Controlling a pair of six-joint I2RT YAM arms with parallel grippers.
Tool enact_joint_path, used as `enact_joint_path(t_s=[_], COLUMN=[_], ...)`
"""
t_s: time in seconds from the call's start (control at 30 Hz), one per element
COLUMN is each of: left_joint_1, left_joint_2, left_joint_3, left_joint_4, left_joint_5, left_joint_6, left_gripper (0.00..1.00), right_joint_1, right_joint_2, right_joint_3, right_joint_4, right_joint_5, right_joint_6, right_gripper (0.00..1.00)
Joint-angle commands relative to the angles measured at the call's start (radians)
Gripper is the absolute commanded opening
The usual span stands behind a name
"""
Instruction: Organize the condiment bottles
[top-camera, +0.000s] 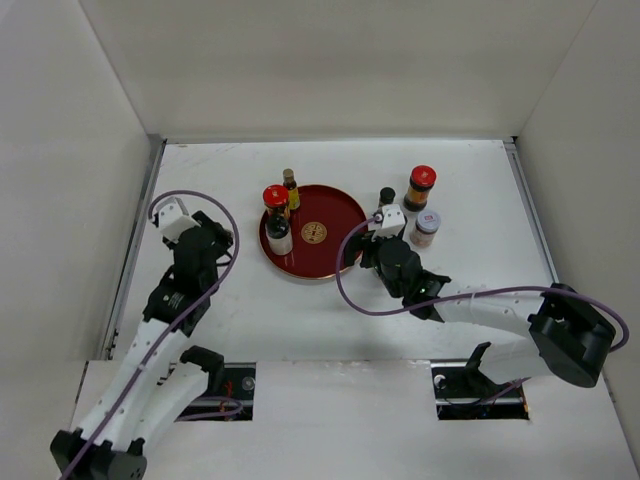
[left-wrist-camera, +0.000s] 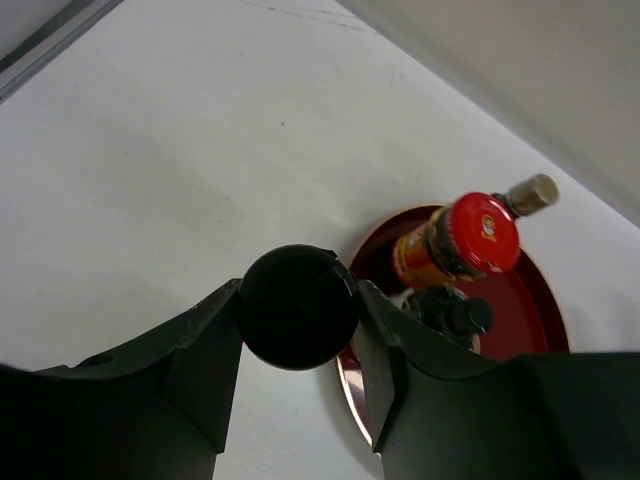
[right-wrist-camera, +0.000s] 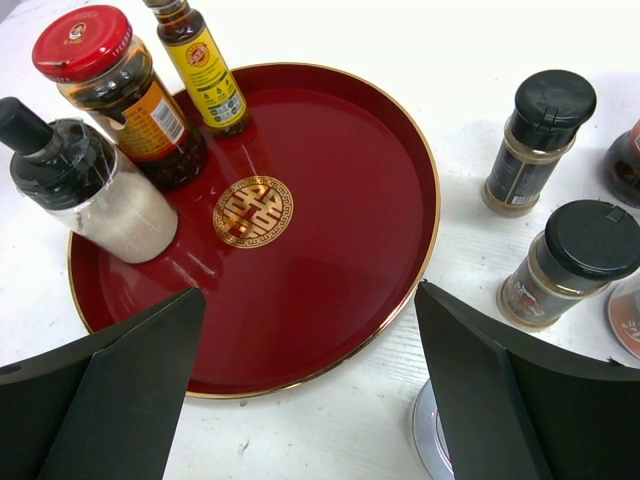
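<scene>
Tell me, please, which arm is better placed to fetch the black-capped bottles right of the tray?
Right, probably: its open gripper hangs beside those black-capped bottles, while the left gripper is left of the tray with a round black cap between its fingers.

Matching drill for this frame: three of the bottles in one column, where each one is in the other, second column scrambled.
Things:
1. slim yellow-labelled bottle
2. white-lidded jar
3. black-capped bottle

Places:
A. between the fingers of the left gripper
B. on the bare table, right of the tray
C. standing on the red tray

Pairs: 1-C, 2-B, 3-A
</scene>
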Motion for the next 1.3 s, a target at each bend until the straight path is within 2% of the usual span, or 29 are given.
enact_joint_path(t_s=[0.0,0.1,0.2,0.33,0.5,0.6,0.77,1.0,1.27], left_joint_1=[-0.062,-0.168,-0.301,-0.469,-0.579,-0.573,-0.489,-0.448,-0.454], left_joint_2=[-0.109,-0.169,-0.15,-0.046,0.13,0.224,0.333,0.429,0.479], left_joint_3=[-0.007,-0.056,-0.082,-0.082,-0.055,-0.048,-0.042,-0.045,-0.038], left_joint_4=[-0.148,-0.187,-0.164,-0.017,0.173,0.287,0.404,0.415,0.39], left_joint_5=[0.007,0.012,-0.002,-0.074,-0.123,-0.123,-0.076,-0.041,-0.018], left_joint_6=[0.03,-0.015,-0.096,-0.102,-0.033,0.03,0.099,0.136,0.136], left_gripper=[0.32,0.3,0.3,0.3,0.3,0.3,0.3,0.3,0.34], right_joint_1=[0.01,0.011,0.007,-0.003,-0.004,-0.009,-0.017,-0.018,-0.018], right_joint_2=[-0.024,-0.036,-0.038,-0.027,-0.027,-0.03,-0.027,-0.015,-0.015], right_joint_3=[0.027,0.021,0.019,0.018,0.016,0.013,0.011,0.013,0.015], right_joint_4=[0.061,0.062,0.062,0.062,0.062,0.062,0.062,0.062,0.062], right_joint_5=[0.018,0.018,0.016,0.015,0.012,0.013,0.01,0.01,0.008], right_joint_6=[0.0,0.009,0.018,0.023,0.023,0.023,0.024,0.024,0.024], right_gripper=[0.93,0.93,0.93,0.93,0.93,0.93,0.93,0.93,0.93])
